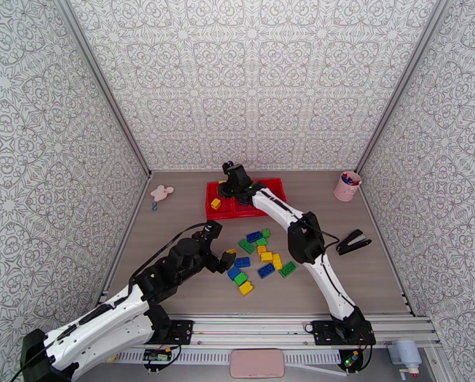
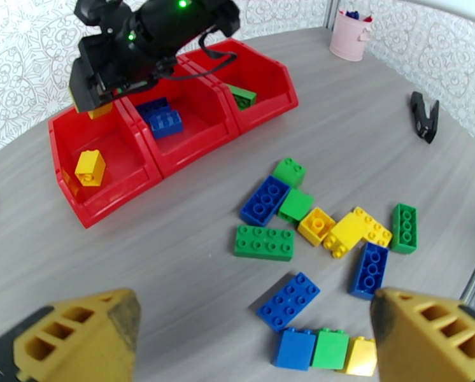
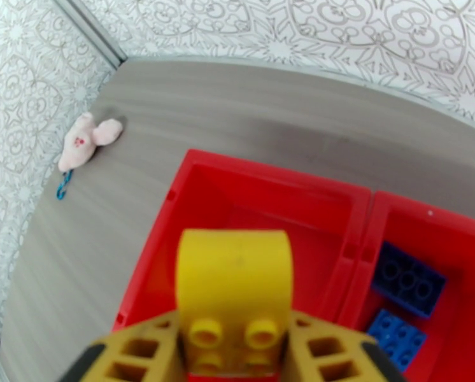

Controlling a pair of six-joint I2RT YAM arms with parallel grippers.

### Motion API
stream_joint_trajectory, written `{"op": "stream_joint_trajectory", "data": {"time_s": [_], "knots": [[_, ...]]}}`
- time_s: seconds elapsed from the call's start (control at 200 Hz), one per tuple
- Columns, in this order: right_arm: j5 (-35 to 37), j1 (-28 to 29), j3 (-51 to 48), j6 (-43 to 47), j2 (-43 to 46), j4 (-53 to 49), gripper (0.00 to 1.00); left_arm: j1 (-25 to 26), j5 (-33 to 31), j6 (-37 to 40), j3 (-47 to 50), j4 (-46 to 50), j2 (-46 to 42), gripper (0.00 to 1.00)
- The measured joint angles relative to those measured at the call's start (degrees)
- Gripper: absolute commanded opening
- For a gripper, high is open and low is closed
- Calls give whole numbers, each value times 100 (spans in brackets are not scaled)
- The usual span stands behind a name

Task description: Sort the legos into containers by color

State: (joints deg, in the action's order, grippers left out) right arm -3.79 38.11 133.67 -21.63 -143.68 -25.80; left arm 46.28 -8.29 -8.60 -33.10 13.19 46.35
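The red three-compartment tray (image 1: 273,183) (image 2: 174,165) (image 3: 269,168) lies at the back centre of the table. My right gripper (image 1: 231,179) (image 3: 234,335) hangs over its left compartment, shut on a yellow lego (image 3: 234,275) (image 2: 100,111). Another yellow lego (image 1: 216,203) (image 2: 90,167) lies in that compartment. Blue legos (image 2: 162,119) (image 3: 406,281) sit in the middle one and a green lego (image 2: 242,97) in the right one. Several loose legos (image 1: 260,256) (image 2: 326,237) are scattered on the table. My left gripper (image 1: 223,251) (image 2: 256,313) hovers wide open at the pile's left edge, holding nothing.
A pink cup with pens (image 1: 347,186) (image 2: 352,36) stands at the back right. A black tool (image 1: 353,242) (image 2: 424,116) lies right of the pile. A pink mouse toy (image 1: 162,193) (image 3: 85,140) lies left of the tray near the wall.
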Motion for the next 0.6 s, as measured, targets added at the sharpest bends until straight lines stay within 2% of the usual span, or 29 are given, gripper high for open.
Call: {"op": "stream_joint_trajectory", "data": {"time_s": [0.155, 0.235, 0.445, 0.6], "knots": [[87, -17, 2, -11, 13, -28, 75, -59, 28, 11, 0, 13, 116, 100], [142, -26, -459, 7, 256, 26, 81, -83, 116, 70, 0, 15, 155, 100], [177, -81, -2706, -151, 1751, 398, 83, -85, 387, 175, 0, 15, 74, 100], [350, -109, -3923, -258, 2865, 605, 83, -85, 570, 376, 0, 26, 7, 100]]}}
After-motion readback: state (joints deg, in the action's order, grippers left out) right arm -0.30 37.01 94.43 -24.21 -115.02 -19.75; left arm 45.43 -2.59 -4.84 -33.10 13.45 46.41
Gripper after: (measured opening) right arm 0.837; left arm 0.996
